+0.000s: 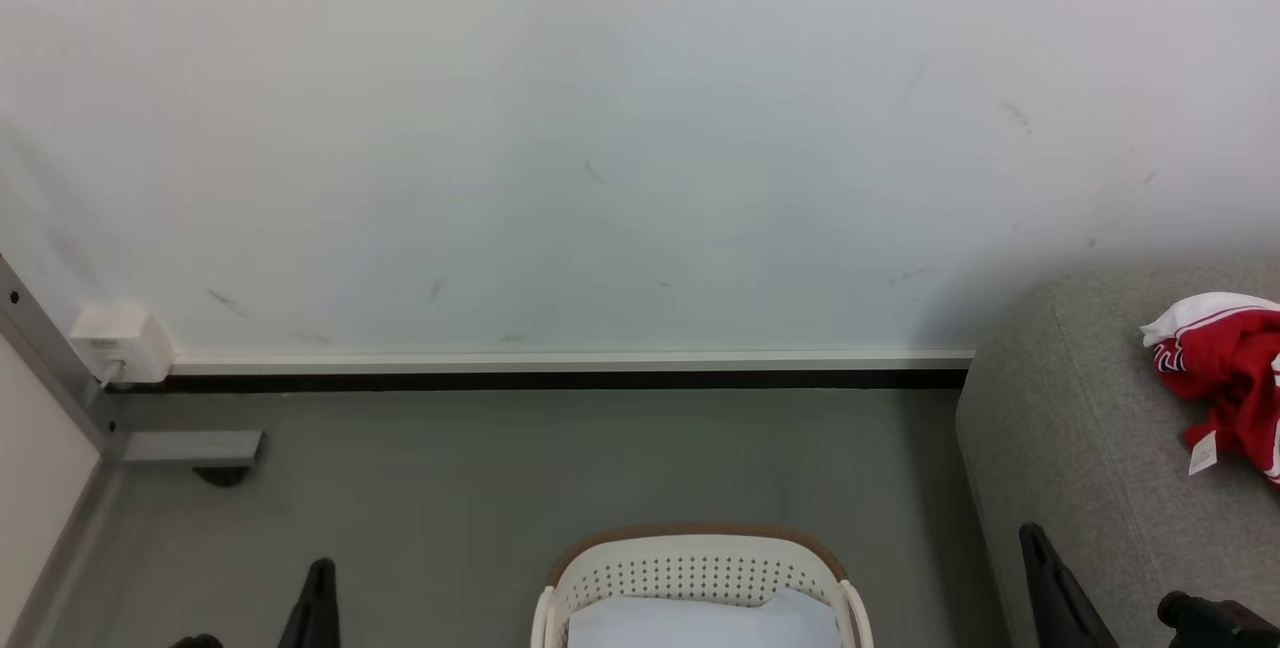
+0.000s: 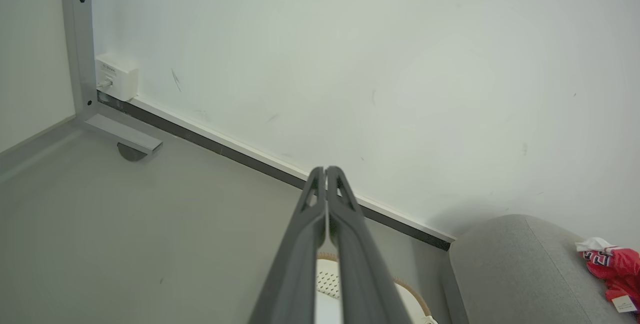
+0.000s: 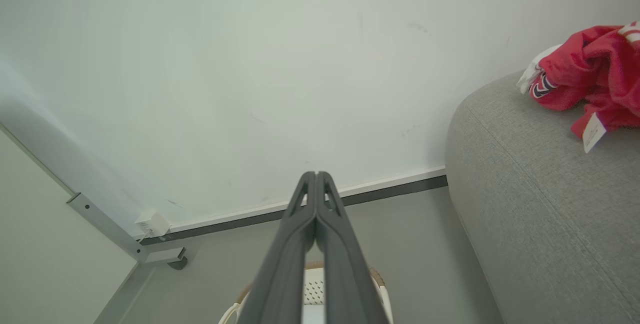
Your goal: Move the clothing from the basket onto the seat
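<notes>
Left tool (image 2: 326, 170) and right tool (image 3: 316, 174) are both sitting fully closed, fingers pressed together, gripping nothing. The clothing (image 1: 1225, 373) is lying as a crumpled red heap, no clear long axis, on the seat (image 1: 1070, 428), ahead and right of the right tool, the nearer one. The basket (image 1: 700, 540) is standing on the floor (image 1: 450, 488) between and below the two tools, showing a pale sheet (image 1: 700, 623) inside. Nothing is blocking either tool's way down to the basket, the seat's rounded end is sitting just right of the right tool, and whether more red fabric is waiting in the basket I cannot tell.
</notes>
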